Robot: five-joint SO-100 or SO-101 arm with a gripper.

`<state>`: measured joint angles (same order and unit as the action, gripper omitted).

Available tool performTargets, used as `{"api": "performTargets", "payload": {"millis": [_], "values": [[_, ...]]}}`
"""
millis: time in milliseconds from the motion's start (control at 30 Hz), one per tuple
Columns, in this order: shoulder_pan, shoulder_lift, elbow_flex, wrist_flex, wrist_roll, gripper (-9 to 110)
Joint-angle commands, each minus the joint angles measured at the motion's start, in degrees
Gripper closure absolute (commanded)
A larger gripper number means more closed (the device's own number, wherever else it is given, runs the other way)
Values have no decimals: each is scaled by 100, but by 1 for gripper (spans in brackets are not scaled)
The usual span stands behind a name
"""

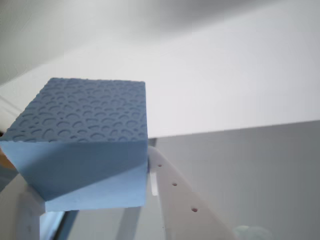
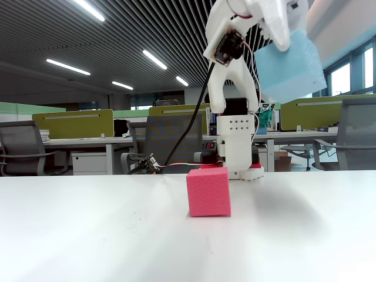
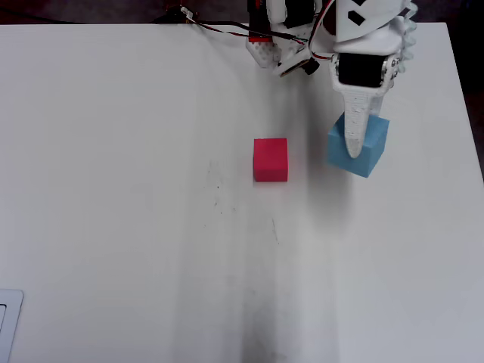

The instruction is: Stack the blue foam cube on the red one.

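Overhead view first, reading left to right: the red cube (image 3: 270, 159) sits flat on the white counter (image 3: 113, 189) near the middle, its edges roughly square to the counter's edges. To its right, clearly apart from it with a strip of bare counter between, is the blue cube (image 3: 369, 148), turned slightly so that its corners do not line up with the red one's. The arm (image 3: 363, 45) reaches down over it from the top edge, and one long white finger lies across the blue cube's top face.

Fixed view from the side gives the height. The red cube (image 2: 208, 192) rests on the counter at centre, while the blue cube (image 2: 291, 66) hangs high in the upper right, well above the red cube's top and tilted, pinched by the fingers (image 2: 282, 44).

Wrist view shows the blue cube (image 1: 85, 142) filling the left half, its patterned face upward, pressed against a white finger (image 1: 175, 195) on its right side. The opposite finger is mostly hidden behind the foam, but the cube is plainly held off the counter, so the fingers are closed on it.

My reading is that the lift is done and the carry is what remains. The move turns on one offset: as the overhead view shows it, the red cube lies to the left of the held cube and slightly lower in the picture, so the arm must swing that way, level and square the blue cube, then lower it.
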<state>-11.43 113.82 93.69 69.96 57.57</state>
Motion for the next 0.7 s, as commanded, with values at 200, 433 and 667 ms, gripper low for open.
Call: {"api": "performTargets", "payload": {"millis": [200,433,667], "values": [[650,1529,800,0,-1705,82],[1248,2092,1424,-18,-2558,83],[1872,2180,2039,-141,-3691,84]]}}
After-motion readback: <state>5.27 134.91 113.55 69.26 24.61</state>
